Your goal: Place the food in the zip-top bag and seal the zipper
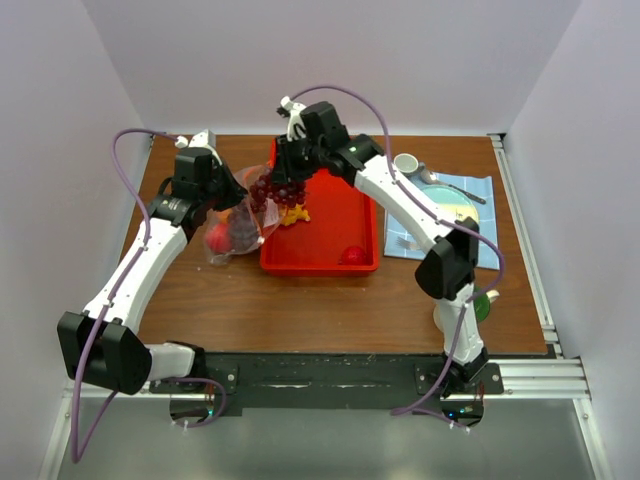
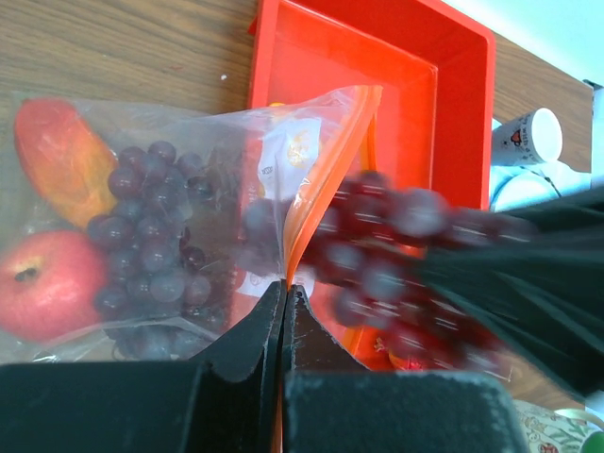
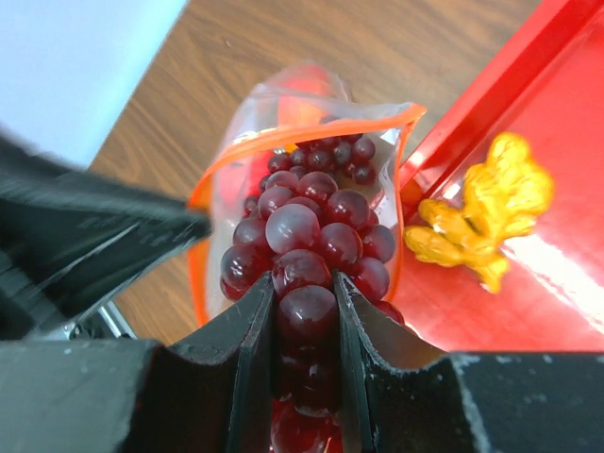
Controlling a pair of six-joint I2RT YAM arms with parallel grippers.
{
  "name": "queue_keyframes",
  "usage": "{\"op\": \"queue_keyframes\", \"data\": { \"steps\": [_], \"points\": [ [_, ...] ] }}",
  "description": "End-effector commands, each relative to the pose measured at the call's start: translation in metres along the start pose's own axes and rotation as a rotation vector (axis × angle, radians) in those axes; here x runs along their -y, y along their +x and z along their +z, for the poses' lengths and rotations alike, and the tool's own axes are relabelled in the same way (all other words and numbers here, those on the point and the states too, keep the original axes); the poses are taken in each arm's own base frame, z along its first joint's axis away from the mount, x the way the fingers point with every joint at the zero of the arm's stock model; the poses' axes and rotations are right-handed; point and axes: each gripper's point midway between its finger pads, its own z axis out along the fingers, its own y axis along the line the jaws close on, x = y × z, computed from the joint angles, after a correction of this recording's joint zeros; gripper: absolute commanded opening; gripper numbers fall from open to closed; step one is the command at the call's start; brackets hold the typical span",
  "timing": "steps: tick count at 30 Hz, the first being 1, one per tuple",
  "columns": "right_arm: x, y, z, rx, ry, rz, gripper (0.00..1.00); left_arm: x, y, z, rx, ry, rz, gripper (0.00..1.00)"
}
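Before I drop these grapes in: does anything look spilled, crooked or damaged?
Nothing stands out. The left gripper pinches the orange strip of the bag, holding its mouth open; the right gripper holds a grape bunch at that mouth. The yellow cluster lies in the red tray, and no food shows on the bare table.

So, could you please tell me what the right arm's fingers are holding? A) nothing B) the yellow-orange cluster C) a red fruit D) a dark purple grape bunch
D: in the right wrist view the right fingers clamp the grape bunch at the zip-top bag's open mouth.
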Motion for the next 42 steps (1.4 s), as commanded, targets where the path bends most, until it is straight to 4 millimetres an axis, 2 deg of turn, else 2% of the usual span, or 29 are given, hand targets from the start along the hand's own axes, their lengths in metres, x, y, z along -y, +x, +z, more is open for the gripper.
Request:
{"op": "queue_keyframes", "data": {
  "steps": [1, 4, 7, 12, 16, 18, 20, 23, 24, 25, 26, 27, 29, 30, 32, 33, 39, 42],
  "points": [
    [-0.025, -0.035, 0.009, 0.121, -0.04, 0.034, 0.19, 0.018, -0.018, -0.009, 0.048, 0.074, -0.01, 0.0],
    [-0.026, -0.033, 0.025, 0.128, -0.016, 0.056, 0.27, 0.02, -0.019, -0.012, 0.051, 0.082, -0.013, 0.0],
    [-0.033, -0.032, 0.031, 0.142, -0.021, 0.086, 0.38, 0.018, -0.019, -0.013, 0.052, 0.078, -0.014, 0.0],
    [-0.035, -0.039, 0.029, 0.186, 0.018, 0.123, 0.54, 0.019, -0.016, -0.011, 0.047, 0.082, -0.022, 0.0],
    [-0.038, -0.041, 0.026, 0.202, 0.021, 0.141, 0.61, 0.019, -0.018, -0.012, 0.054, 0.085, -0.025, 0.0],
    [-0.033, -0.039, 0.024, 0.201, 0.059, 0.134, 0.64, 0.021, -0.021, -0.015, 0.067, 0.089, -0.028, 0.0],
    [-0.025, -0.036, 0.02, 0.193, 0.103, 0.113, 0.66, 0.022, -0.023, -0.016, 0.074, 0.094, -0.03, 0.0],
    [-0.01, -0.038, 0.001, 0.213, 0.187, 0.07, 0.68, 0.022, -0.024, -0.016, 0.076, 0.091, -0.029, 0.0],
    [0.001, -0.028, 0.002, 0.196, 0.222, 0.065, 0.68, 0.022, -0.024, -0.016, 0.075, 0.088, -0.029, 0.0],
    [0.0, -0.035, -0.014, 0.227, 0.234, 0.055, 0.68, 0.022, -0.024, -0.016, 0.077, 0.088, -0.029, 0.0],
    [0.003, -0.034, -0.017, 0.232, 0.241, 0.045, 0.68, 0.021, -0.024, -0.016, 0.075, 0.087, -0.029, 0.0],
    [0.011, -0.023, -0.015, 0.204, 0.259, 0.045, 0.67, 0.021, -0.024, -0.016, 0.075, 0.087, -0.029, 0.0],
    [0.012, -0.019, -0.02, 0.206, 0.259, 0.029, 0.66, 0.022, -0.024, -0.015, 0.075, 0.09, -0.031, 0.0],
    [0.019, -0.001, -0.013, 0.168, 0.263, 0.018, 0.66, 0.022, -0.025, -0.016, 0.078, 0.091, -0.029, 0.0],
    [0.014, 0.004, -0.009, 0.173, 0.208, -0.014, 0.66, 0.023, -0.025, -0.015, 0.079, 0.093, -0.027, 0.0],
    [0.016, 0.016, -0.003, 0.146, 0.191, -0.023, 0.66, 0.022, -0.025, -0.015, 0.078, 0.092, -0.027, 0.0],
    [0.019, 0.03, 0.033, 0.116, 0.134, -0.101, 0.63, 0.023, -0.025, -0.014, 0.074, 0.095, -0.027, 0.0],
    [0.034, 0.033, 0.048, 0.106, 0.166, -0.098, 0.63, 0.024, -0.026, -0.017, 0.079, 0.095, -0.026, 0.0]
  ]
}}
